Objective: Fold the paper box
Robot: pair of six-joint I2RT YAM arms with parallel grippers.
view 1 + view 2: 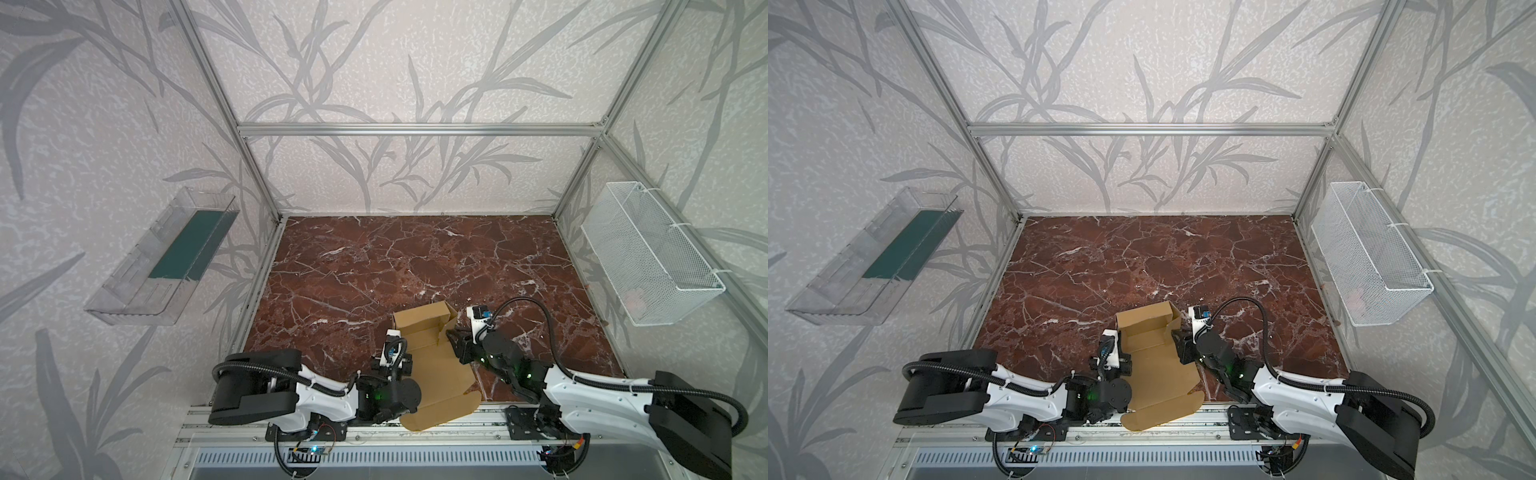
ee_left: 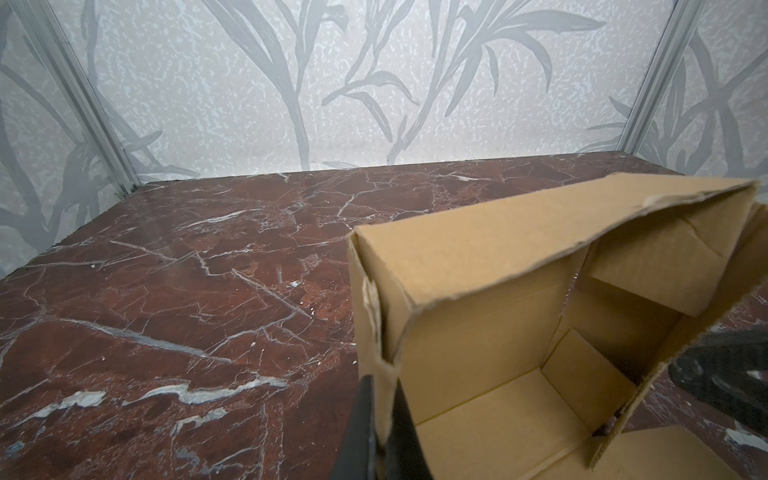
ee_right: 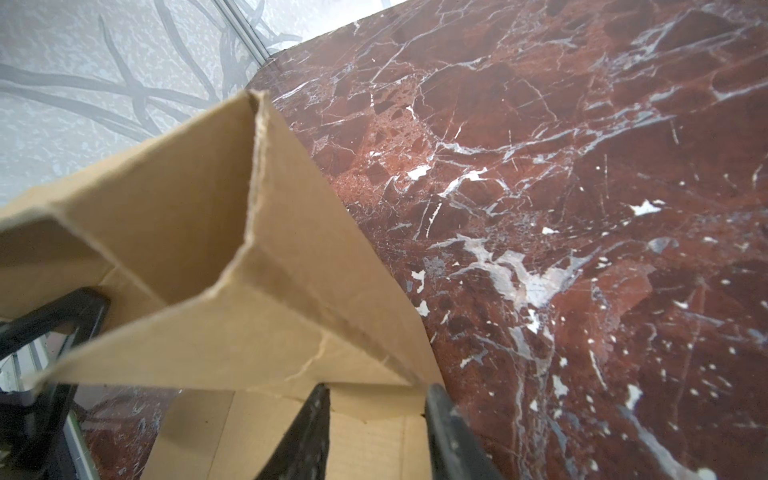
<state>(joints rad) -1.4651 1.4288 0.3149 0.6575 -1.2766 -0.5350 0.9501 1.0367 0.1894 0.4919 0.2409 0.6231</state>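
Tan paper box (image 1: 432,365) on marble table (image 1: 374,266), left pincer (image 2: 383,390) clamping it — right pincer (image 3: 376,401) parted

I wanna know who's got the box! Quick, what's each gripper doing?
Left gripper: shut on the paper box, pinching its side wall.
Right gripper: open, jaws apart around the box's opposite wall.

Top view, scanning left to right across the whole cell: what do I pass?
Clear tray on the wall → left claw → paper box → right claw → wire basket on the wall.
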